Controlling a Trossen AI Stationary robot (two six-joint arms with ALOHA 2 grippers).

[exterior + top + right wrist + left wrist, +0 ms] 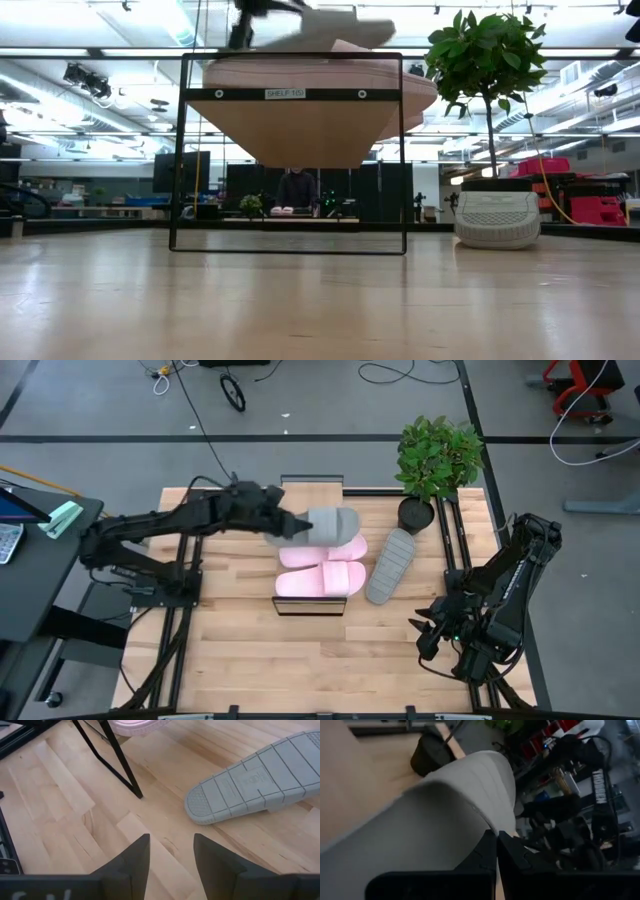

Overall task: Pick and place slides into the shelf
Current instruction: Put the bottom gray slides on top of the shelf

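Grey floor [330, 405] strewn with cables [385, 372] — ceiling light strips [90, 52] — a potted plant [437, 460] by the table's edge.

Two slides [322, 570] on the shelf [310, 606] (one slide [391, 566] beside).

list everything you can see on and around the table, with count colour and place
pink slides: two, pale pink, side by side on the shelf top
grey slide: one, grey, held above the shelf's far side
grey slide on table: one, grey, sole up, right of the shelf
shelf: one, light wood top, black frame, table centre
potted plant: one, green in a dark pot, far right corner
table: one, light wood planks
left gripper: shut on the grey slide
right gripper: open, empty, over the near right corner
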